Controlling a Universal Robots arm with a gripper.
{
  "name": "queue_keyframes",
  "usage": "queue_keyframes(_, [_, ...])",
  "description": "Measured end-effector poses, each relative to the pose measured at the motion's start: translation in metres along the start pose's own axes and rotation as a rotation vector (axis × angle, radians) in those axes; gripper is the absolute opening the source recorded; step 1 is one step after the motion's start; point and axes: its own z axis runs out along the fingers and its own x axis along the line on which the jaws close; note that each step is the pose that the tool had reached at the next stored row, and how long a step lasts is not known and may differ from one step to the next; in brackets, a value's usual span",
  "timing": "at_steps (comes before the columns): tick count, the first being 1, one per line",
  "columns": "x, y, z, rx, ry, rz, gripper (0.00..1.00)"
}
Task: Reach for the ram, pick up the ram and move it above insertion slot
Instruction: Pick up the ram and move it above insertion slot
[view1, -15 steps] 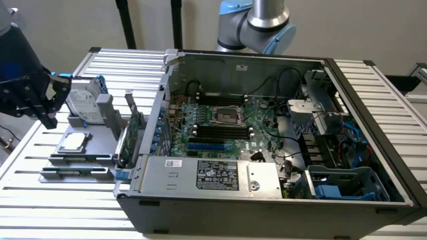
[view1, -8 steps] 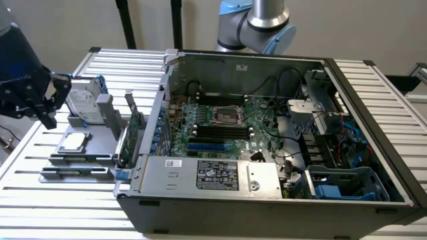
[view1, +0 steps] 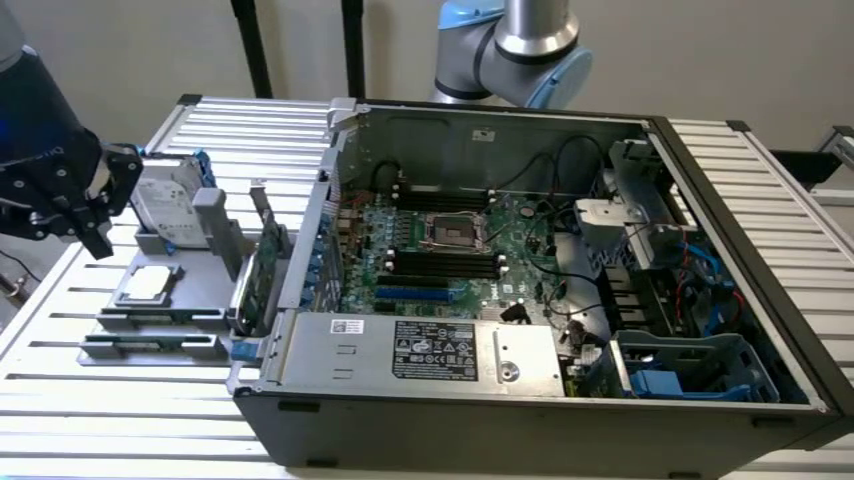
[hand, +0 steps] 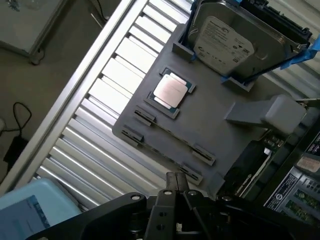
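**RAM STICK IN BENCH FIXTURE; GRIPPER STANDING CLEAR**

**Ram** (view1: 154, 318) (hand: 173, 136): a thin strip stood on edge between two end clips on the grey fixture plate (view1: 210, 290) (hand: 220, 125). Its long axis ran from the exterior view's left to its right, roughly parallel to the table's near edge. It was seen edge-on, so its chips could not be made out. It sat just near of the processor chip (view1: 147, 283) (hand: 170, 91), with a second clip row nearer again.

**Gripper** (view1: 96, 243) (hand: 175, 179): fingers closed together with nothing between them. It hung at the exterior view's left, high above the fixture's near part by the clip rows, and was apart from the ram.

**Surface and room**: a ribbed aluminium table (view1: 134, 420) (hand: 100, 100) stood before a pale wall with black uprights.

**Exterior view**:
- An open computer case (view1: 534, 430) stood right of the fixture.
- Inside it were the motherboard (view1: 521, 250), black insertion slots (view1: 434, 262) and the power supply (view1: 427, 350).
- An upright green expansion card (view1: 263, 265) stood between the fixture and the case.
- The arm's blue-capped joint (view1: 521, 40) stood at the far side.

**Wrist view**:
- The hard drive's printed label was in view.
- Past the table edge lay bare floor with a black cable (hand: 20, 135).
- A pale blue box (hand: 30, 210) was also in view.
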Motion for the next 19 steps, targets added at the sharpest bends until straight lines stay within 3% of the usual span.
queue_keyframes(19, [0.0000,0.0000,0.0000,0.0005,0.0112,-0.345,0.11])
